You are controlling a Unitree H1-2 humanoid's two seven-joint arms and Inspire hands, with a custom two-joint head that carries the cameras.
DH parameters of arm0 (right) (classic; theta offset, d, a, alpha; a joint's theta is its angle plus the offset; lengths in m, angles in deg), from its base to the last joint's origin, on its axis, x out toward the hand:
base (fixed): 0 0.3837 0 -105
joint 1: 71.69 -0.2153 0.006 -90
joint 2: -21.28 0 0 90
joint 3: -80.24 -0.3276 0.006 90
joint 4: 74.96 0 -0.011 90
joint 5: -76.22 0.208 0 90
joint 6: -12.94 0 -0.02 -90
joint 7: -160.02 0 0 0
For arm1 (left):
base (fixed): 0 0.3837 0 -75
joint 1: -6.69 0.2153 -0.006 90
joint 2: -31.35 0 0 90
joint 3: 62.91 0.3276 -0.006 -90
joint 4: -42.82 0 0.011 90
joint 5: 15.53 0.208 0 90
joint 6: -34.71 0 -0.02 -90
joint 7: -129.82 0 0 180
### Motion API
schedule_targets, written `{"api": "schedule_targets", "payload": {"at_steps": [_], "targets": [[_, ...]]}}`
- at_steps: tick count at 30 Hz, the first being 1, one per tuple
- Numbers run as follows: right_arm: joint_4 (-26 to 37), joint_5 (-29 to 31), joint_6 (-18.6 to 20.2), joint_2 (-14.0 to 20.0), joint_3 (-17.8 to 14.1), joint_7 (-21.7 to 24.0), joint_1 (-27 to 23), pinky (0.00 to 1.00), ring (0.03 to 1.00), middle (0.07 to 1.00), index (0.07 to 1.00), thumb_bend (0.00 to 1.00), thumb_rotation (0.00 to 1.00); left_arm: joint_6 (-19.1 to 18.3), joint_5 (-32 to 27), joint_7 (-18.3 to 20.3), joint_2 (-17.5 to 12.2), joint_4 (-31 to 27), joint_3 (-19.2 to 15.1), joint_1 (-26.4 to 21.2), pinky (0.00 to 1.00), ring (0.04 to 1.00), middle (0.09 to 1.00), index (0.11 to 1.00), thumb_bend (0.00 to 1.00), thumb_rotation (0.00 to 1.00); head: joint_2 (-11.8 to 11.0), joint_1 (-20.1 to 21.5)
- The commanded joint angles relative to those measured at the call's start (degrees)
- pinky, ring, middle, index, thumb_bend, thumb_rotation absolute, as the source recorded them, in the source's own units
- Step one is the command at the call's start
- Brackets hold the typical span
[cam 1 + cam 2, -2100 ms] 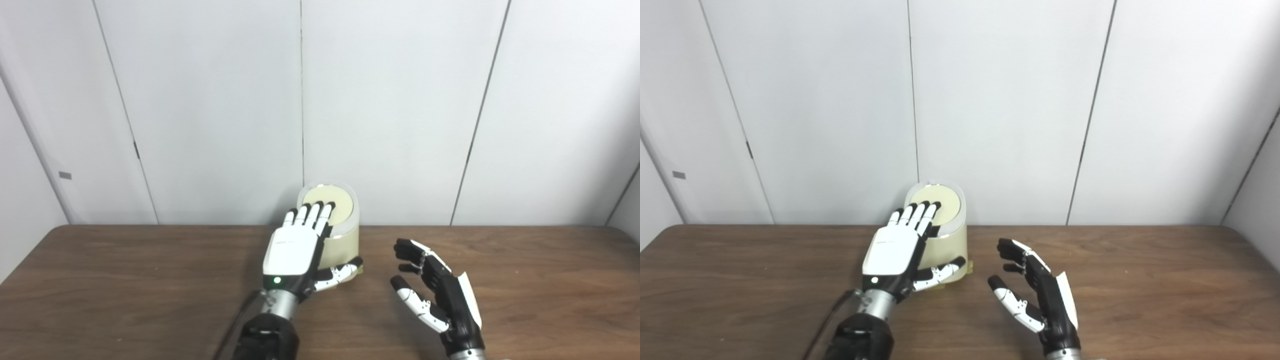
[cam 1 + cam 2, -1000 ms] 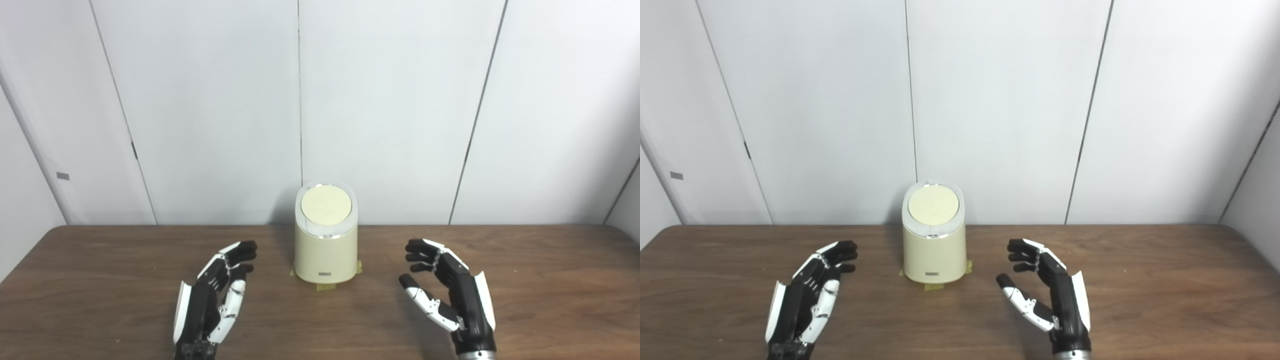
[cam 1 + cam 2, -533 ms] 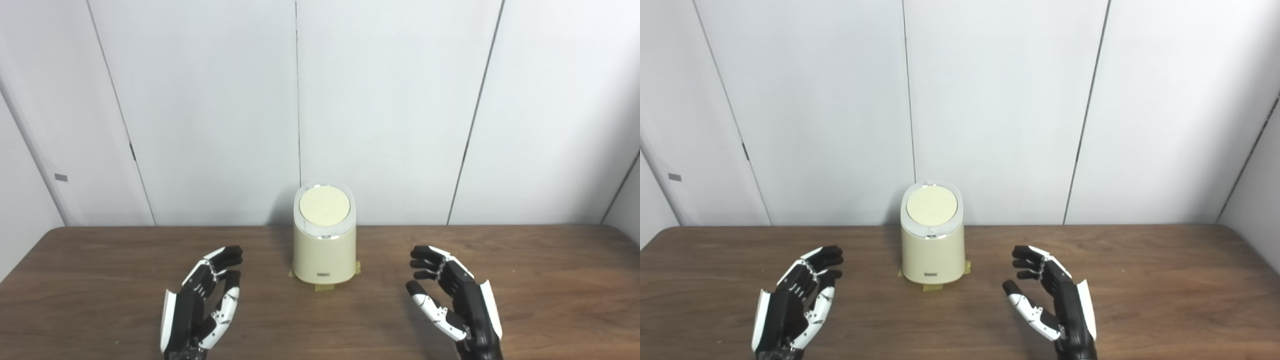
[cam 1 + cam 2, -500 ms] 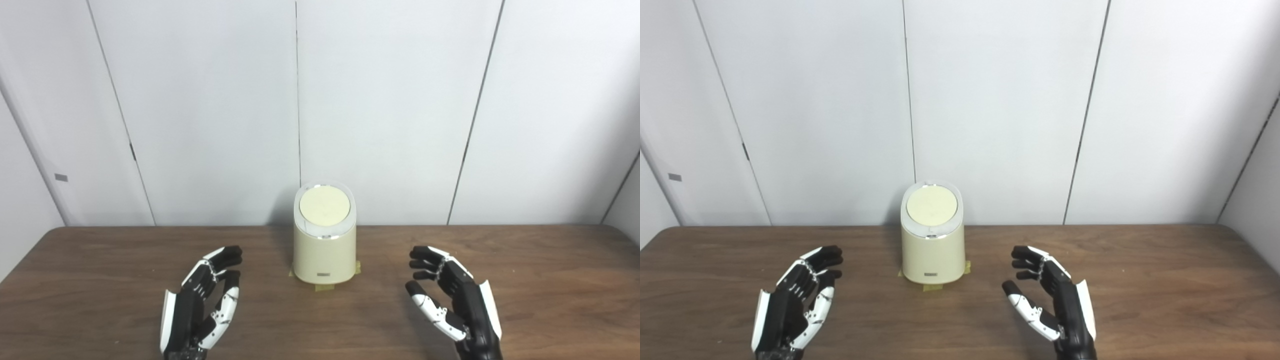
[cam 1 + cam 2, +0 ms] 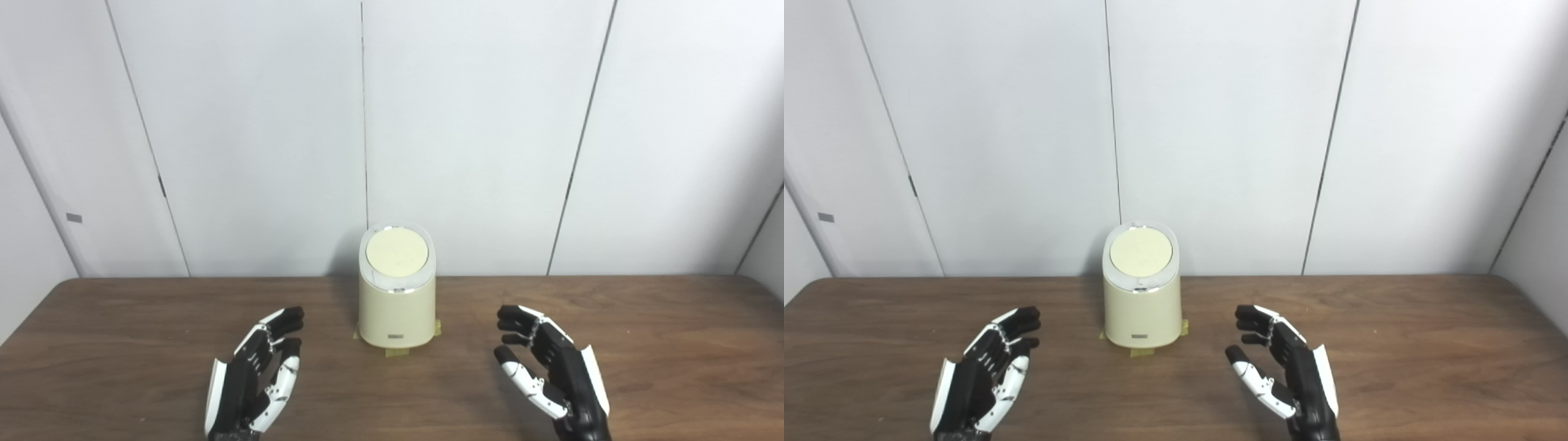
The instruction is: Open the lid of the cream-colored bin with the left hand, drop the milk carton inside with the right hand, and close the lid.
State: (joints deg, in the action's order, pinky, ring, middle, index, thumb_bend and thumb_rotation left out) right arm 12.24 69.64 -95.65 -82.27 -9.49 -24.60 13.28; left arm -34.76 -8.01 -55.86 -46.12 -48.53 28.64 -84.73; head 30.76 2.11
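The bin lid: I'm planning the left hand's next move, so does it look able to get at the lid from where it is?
Probably yes. The left hand is open and empty, and only bare table lies between it and the closed lid of the bin.

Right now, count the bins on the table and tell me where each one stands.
1. The cream-colored bin stands at the middle of the table, near the far edge, lid shut, between the left hand and right hand. No milk carton shows.
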Motion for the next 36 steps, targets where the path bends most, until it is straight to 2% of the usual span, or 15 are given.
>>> {"api": "schedule_targets", "payload": {"at_steps": [1,5,8,10,14,19,24,34,36], "targets": [[-0.1,0.8,-0.7,-0.2,0.0,0.2,3.7,0.65,0.720,0.735,0.715,0.28,0.32,0.3,1.1,0.5,-0.3,1.1,0.4,4.1,0.69,0.770,0.785,0.758,0.20,0.30,0.2,0.1],[1.1,-1.0,-0.6,-0.3,0.1,-0.3,4.4,0.64,0.717,0.736,0.713,0.27,0.27,-0.2,2.1,1.3,-0.8,-0.4,0.5,5.1,0.69,0.768,0.782,0.756,0.19,0.31,1.0,0.5],[1.4,-3.1,-1.6,-0.1,0.5,-0.6,4.7,0.63,0.703,0.724,0.703,0.28,0.31,-0.2,3.4,2.0,-1.4,-1.1,1.0,5.5,0.68,0.765,0.782,0.759,0.18,0.30,1.3,0.7],[1.8,-3.6,-1.7,-0.1,0.6,-0.6,4.8,0.59,0.677,0.702,0.694,0.28,0.30,-0.5,3.6,2.2,-1.4,-1.6,1.0,5.7,0.67,0.757,0.775,0.752,0.19,0.29,1.2,0.6],[2.3,-5.0,-1.4,-0.1,0.6,-1.0,5.1,0.59,0.684,0.705,0.694,0.27,0.32,-1.5,3.7,2.1,-1.3,-2.4,0.8,5.8,0.67,0.754,0.773,0.750,0.18,0.27,1.6,-0.3],[2.0,-7.8,-2.9,0.2,1.0,-2.1,5.1,0.55,0.653,0.681,0.680,0.27,0.28,-2.8,3.4,1.9,-1.1,-3.0,0.2,6.0,0.65,0.741,0.764,0.747,0.18,0.29,1.7,0.0],[2.1,-8.1,-2.5,0.3,1.2,-2.5,5.1,0.55,0.651,0.678,0.679,0.27,0.25,-3.3,3.3,2.0,-1.1,-3.2,0.3,6.0,0.66,0.748,0.771,0.749,0.19,0.25,1.7,0.0],[1.0,-8.5,-2.3,0.5,1.2,-3.2,4.6,0.54,0.643,0.672,0.679,0.27,0.25,-3.1,4.5,1.6,-1.2,-2.6,0.4,5.6,0.65,0.738,0.761,0.746,0.18,0.30,1.2,0.2],[0.9,-8.5,-2.4,0.5,1.2,-3.3,4.6,0.54,0.641,0.670,0.679,0.27,0.26,-2.9,3.2,2.1,-1.2,-2.4,0.4,5.6,0.65,0.741,0.764,0.747,0.18,0.28,1.1,0.2]]}}
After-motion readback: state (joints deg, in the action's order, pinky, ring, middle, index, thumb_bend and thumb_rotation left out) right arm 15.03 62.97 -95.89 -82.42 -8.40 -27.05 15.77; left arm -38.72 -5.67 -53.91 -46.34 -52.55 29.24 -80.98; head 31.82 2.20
